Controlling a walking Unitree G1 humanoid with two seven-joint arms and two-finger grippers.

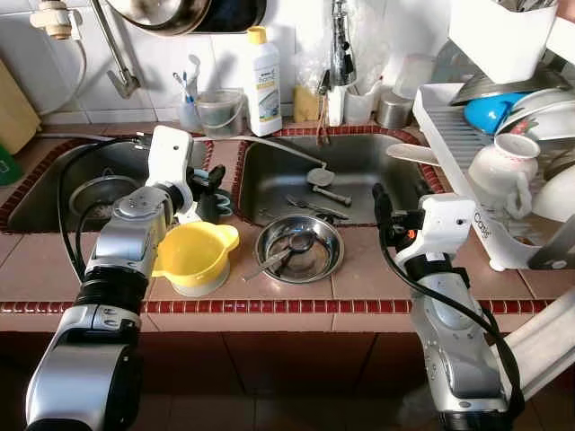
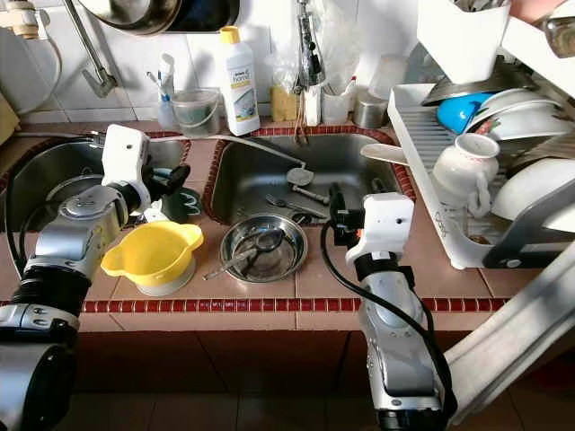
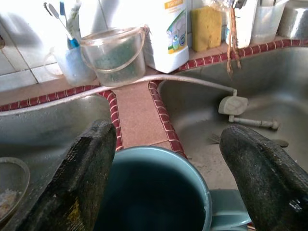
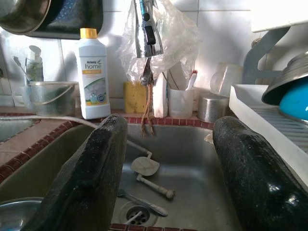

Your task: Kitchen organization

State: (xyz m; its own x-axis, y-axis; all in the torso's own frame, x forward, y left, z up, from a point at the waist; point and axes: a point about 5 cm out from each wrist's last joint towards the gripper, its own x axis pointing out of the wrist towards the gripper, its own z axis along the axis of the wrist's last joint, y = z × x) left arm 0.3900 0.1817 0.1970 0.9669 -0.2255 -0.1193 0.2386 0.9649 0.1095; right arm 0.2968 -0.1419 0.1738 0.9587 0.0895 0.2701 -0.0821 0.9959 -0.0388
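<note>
"Amway home" label on the white bottle (image 4: 94, 77) beside the sink.

Yellow bowl (image 1: 194, 258); teal mug (image 3: 154, 192); white bottle (image 1: 264, 83), yellow cap; blue bowl (image 1: 492, 111).

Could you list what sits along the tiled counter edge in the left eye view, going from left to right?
Left gripper at the teal cup → yellow bowl → steel bowl → right gripper → white dish rack.

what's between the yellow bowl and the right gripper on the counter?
A round steel dish with utensils in it sits between the yellow bowl and the right gripper, clear in the left eye view.
</note>
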